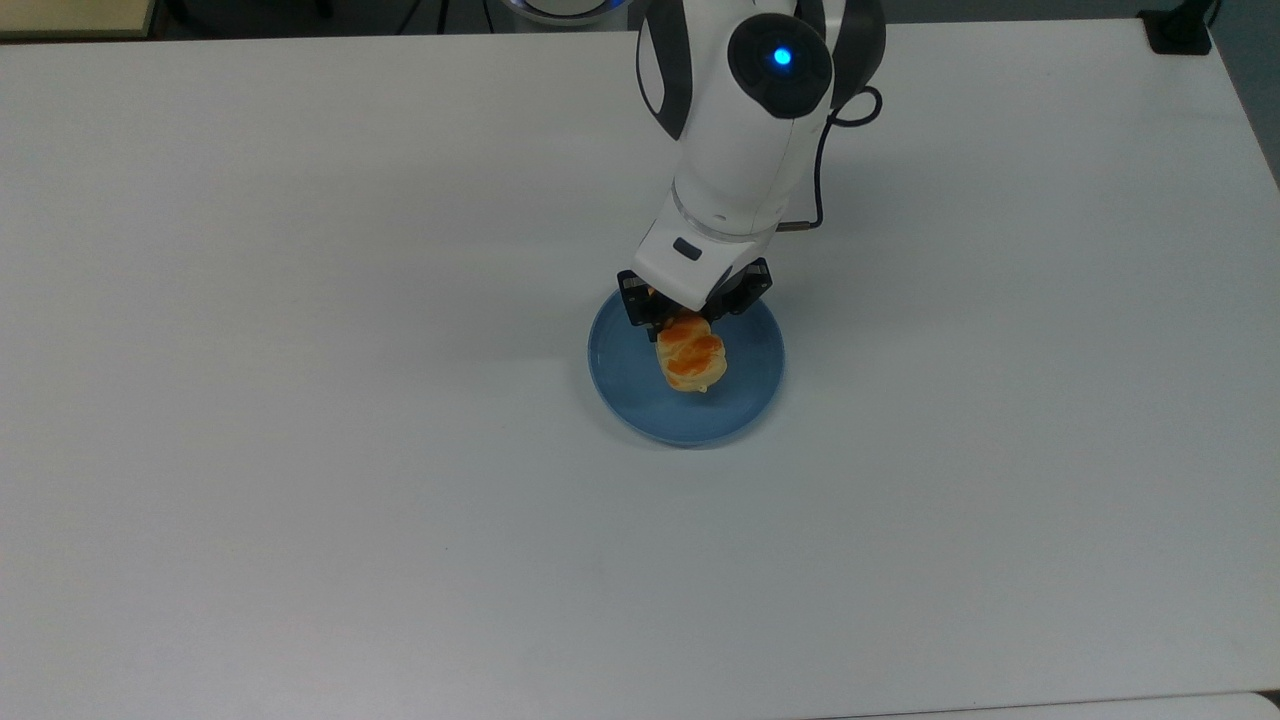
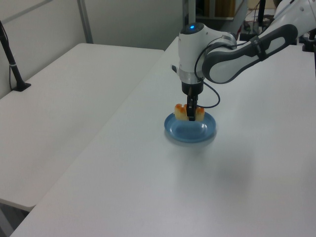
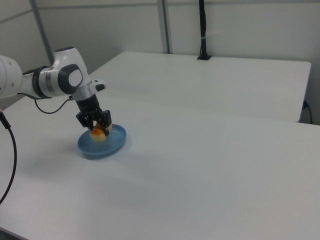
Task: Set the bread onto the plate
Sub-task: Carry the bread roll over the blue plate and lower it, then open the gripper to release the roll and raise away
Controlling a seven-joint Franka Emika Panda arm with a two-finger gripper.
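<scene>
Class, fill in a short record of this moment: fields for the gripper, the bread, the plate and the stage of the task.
gripper: gripper shut on the bread, over the plate
bread: bread held between the fingers, above the plate's inside
plate: blue plate on the white table, nothing lying in it
contact: cannot tell whether the bread touches the plate
stage: bread over the plate, not yet released

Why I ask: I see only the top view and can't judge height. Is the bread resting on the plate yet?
Observer: In the left view the bread hangs clear above the plate.
Operator: Is it gripped at an end?
Observer: No. In the left view the gripper is shut on its middle, both ends sticking out sideways.
Operator: Is it off-centre?
Observer: In the right view the bread hangs over the plate's middle.
</scene>
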